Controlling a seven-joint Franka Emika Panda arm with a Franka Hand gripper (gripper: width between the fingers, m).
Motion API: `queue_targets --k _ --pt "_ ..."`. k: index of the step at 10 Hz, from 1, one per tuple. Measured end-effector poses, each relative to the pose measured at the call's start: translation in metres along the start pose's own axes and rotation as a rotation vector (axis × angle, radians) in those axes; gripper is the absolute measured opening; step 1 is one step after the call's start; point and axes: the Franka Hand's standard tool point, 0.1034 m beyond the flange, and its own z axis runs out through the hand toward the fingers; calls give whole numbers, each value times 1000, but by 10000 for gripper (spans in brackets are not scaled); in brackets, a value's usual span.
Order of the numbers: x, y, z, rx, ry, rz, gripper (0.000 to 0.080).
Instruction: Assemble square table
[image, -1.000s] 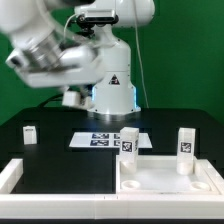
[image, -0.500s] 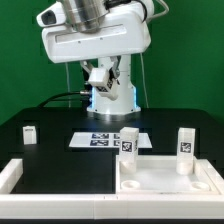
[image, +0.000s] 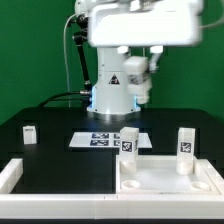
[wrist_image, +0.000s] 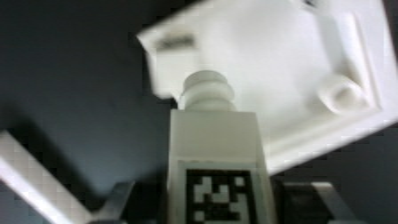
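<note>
Clearance is wide over the black table (image: 60, 160): the arm (image: 140, 25) hangs high above it, well clear of every part below. A white rail frame (image: 10, 176) edges the near side on the exterior view's left. The tabletop (image: 165, 178) lies flat at the front on the exterior view's right. A first upright leg (image: 127, 141) and a second upright leg (image: 185, 143) stand at its far corners. A loose leg (image: 31, 133) stands alone well off to the exterior view's left, and the marker board (image: 103, 139) lies just behind the tabletop.

Only the wrist view shows the grasp clearly. The gripper (wrist_image: 214, 200) has its jaws partly closed on the flanks of the held leg (wrist_image: 214, 140), tag facing the camera and peg (wrist_image: 205, 84) pointing away. Beyond the peg lies the tabletop, with a round socket (wrist_image: 338, 95) visible near one edge. From the exterior view I cannot tell how the jaws stand.

Since half a second ago the arm has swung from the middle toward the exterior view's right. The parts on the table have not moved.
</note>
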Motion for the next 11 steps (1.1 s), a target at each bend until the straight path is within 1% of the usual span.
queue_targets --k 1,2,3,4,5,6,7,8,9,10,11 --pt "13 -22 0 -38 99 -32 287" --pt "4 -22 3 46 148 89 287" --pt "-4 -17 5 47 194 102 287" --pt "-7 -23 6 53 254 108 287" --pt "-9 -23 7 53 278 110 287" --pt "-10 -24 9 57 269 112 287" --pt "-15 -36 20 76 261 121 287" --pt "-11 -54 28 75 261 112 287" --pt "-1 -67 34 18 248 146 287" --pt "3 -88 41 -73 259 143 287" --pt "2 -105 47 -181 275 110 287"
